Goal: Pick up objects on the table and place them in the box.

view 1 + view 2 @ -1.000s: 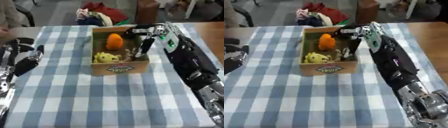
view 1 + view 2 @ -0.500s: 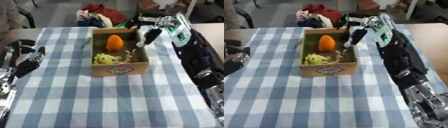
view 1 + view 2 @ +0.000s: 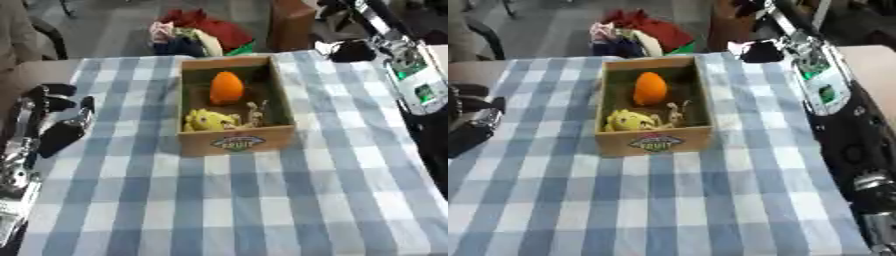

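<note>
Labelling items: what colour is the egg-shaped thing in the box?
Orange; clearest in the left eye view.

Your box (image 3: 654, 141) sits on the checked table (image 3: 667, 205), nearer the far edge. Inside it you have 1 orange egg shape (image 3: 650, 88) at the back, 1 yellow toy (image 3: 627, 120) at the front left and 1 small pale thing (image 3: 677, 112) beside it. Your right arm (image 3: 824, 95) goes along the right edge to the far right corner. Your left hand (image 3: 469, 122) rests at the left edge.
</note>
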